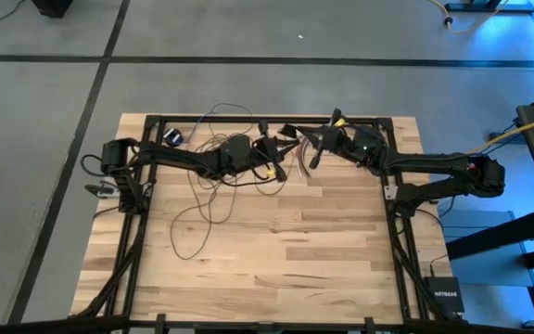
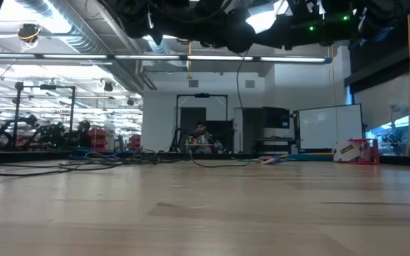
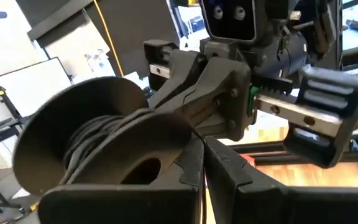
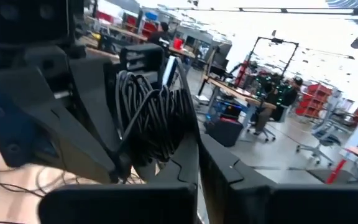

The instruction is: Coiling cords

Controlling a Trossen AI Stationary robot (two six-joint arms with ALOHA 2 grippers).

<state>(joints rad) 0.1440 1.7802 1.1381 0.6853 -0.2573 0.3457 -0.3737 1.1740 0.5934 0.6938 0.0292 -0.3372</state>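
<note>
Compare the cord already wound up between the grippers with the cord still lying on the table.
The wound cord sits in tight stacked turns on a spool, held up between the two grippers; the loose cord sprawls in wide, open loops flat on the table. The wound part is bunched thick, while the loose part is a single thin strand. Both are dark and thin.

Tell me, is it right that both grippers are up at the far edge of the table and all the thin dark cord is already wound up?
Not all. The high view shows loose loops of cord lying on the table; the grippers are at the far edge.
</note>
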